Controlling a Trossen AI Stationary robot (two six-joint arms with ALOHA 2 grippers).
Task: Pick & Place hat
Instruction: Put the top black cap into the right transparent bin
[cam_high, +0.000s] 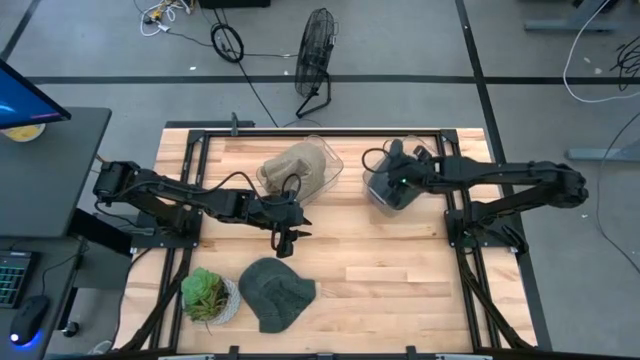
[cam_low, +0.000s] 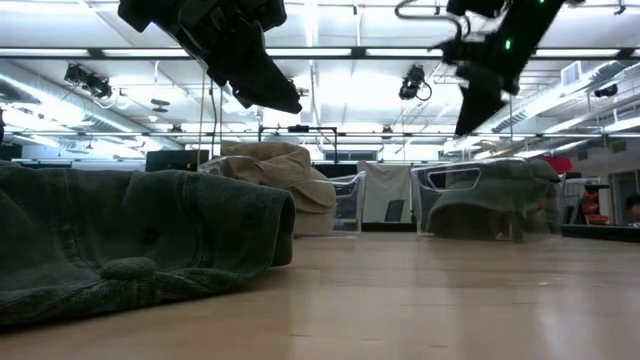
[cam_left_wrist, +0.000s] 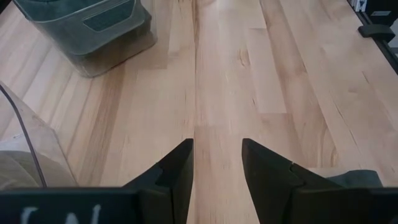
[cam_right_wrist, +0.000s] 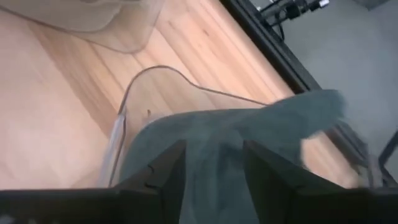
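Note:
A dark green hat (cam_high: 275, 290) lies flat on the table at the near left; it fills the left foreground of the low view (cam_low: 140, 240). My left gripper (cam_high: 285, 238) hangs open and empty above the bare wood just beyond that hat (cam_left_wrist: 217, 155), well clear of the table in the low view (cam_low: 265, 85). A grey-green hat (cam_right_wrist: 249, 124) lies in a clear bin (cam_high: 385, 195) at the far right. My right gripper (cam_right_wrist: 214, 165) is open and empty above that bin (cam_low: 475, 105). A beige hat (cam_high: 295, 168) lies in a second clear bin at the far middle.
A small potted plant (cam_high: 207, 295) stands at the near left beside the dark green hat. The two clear bins (cam_low: 490, 195) stand along the far side. The black frame (cam_high: 320, 130) runs around the table. Bare wood (cam_high: 400, 280) lies at the near right.

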